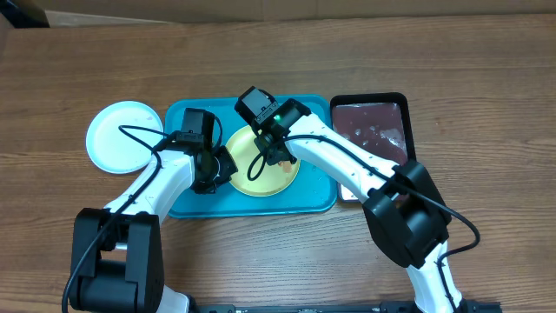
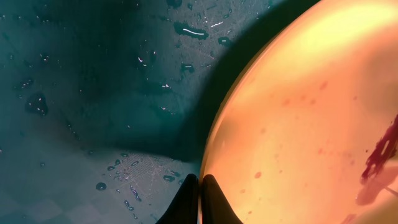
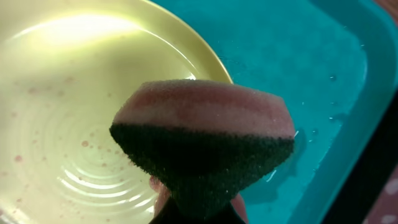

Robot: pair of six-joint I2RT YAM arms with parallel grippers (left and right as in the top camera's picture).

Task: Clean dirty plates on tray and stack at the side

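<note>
Yellow-green plate (image 1: 246, 181) lies in the turquoise tray (image 1: 187, 113), its left rim pinched by the left gripper (image 2: 199, 182); the right gripper (image 1: 276, 158) clamps a sponge (image 3: 202, 134) over it

The left arm (image 1: 155, 184) and the right arm (image 1: 334, 155) share one build: smooth white rounded link shells joined by matte black joint housings; each has a bulky, boxy black lower segment, the left base (image 1: 117, 248) and the right base (image 1: 407, 217); thin black cables (image 1: 139, 133) loop loosely along the white links; the wrist units are black and blocky, and a small green light (image 1: 276, 110) glows on the right one; the left gripper (image 2: 199, 182) has two glossy black fingers (image 2: 185, 202) that taper to thin tips.
</note>
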